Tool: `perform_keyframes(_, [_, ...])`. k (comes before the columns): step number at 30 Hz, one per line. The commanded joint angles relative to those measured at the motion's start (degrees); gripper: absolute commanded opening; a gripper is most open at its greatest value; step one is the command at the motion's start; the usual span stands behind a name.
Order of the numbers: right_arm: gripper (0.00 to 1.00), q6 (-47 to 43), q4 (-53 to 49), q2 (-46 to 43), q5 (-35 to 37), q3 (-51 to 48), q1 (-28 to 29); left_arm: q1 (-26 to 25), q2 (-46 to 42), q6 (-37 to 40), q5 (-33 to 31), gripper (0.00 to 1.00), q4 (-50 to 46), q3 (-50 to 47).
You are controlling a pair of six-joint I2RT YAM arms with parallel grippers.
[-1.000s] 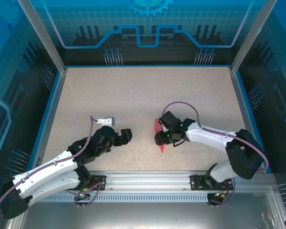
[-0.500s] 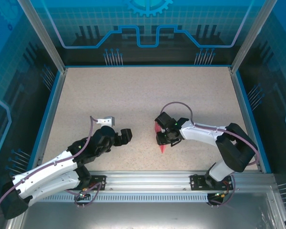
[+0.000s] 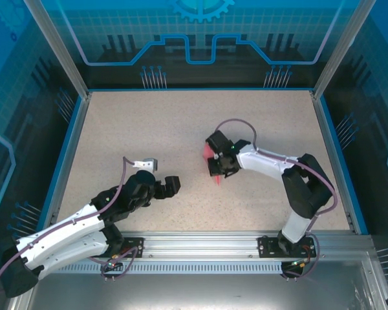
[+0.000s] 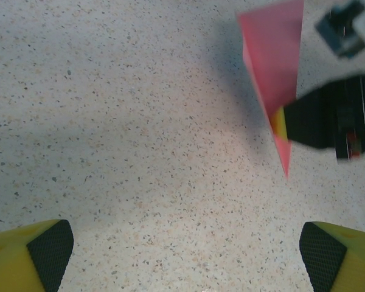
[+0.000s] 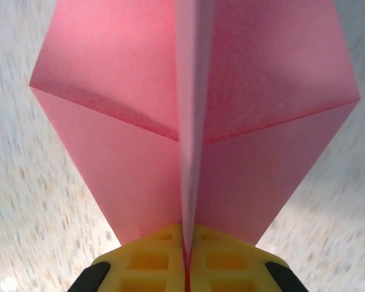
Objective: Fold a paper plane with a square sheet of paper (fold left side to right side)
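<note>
1. Closest to me is the rail (image 3: 200, 248) along the counter's (image 3: 181, 123) front edge, with both arm bases bolted on it.
2. The left arm (image 3: 71, 229) lies low and stretches toward the left-middle of the counter. The left fingers (image 3: 170, 185) are spread wide apart with nothing in them. In the left wrist view the yellow tips with black pads (image 4: 48, 249) sit way out at the bottom corners, with just bare speckled counter between.
3. The right arm (image 3: 297, 187) is doubled back, elbow out to the right, and reaches in toward the middle.
4. The right fingers (image 3: 215, 169) are pressed together, clamped on the plane (image 3: 207, 152). Up close they pinch its central ridge (image 5: 185, 267), and the pink wings (image 5: 140, 140) fan out to both sides beyond them.
5. The plane is near the counter's centre, a bit farther out than the left fingers and well apart from them. Its sharp tip points back toward the rail.
6. From the left wrist it's a slim pink dart (image 4: 274, 67), with a yellow-and-black finger (image 4: 280, 125) nipping it partway down. There's a soft shadow on the counter beside it. Can't tell if the tip touches the counter.
7. Past that is open counter, then the blue back wall (image 3: 200, 45).
</note>
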Motion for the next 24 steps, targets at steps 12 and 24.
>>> perform_keyframes(12, [0.05, -4.7, -12.6, 19.7, 0.5, 23.7, -6.7, 0.2, -0.4, 1.8, 3.7, 0.99, 0.9, 0.9])
perform_keyframes(24, [0.07, -4.9, -12.7, 24.2, -0.3, 25.0, -6.6, 0.2, 0.4, 1.6, 3.3, 0.99, -0.2, 1.8])
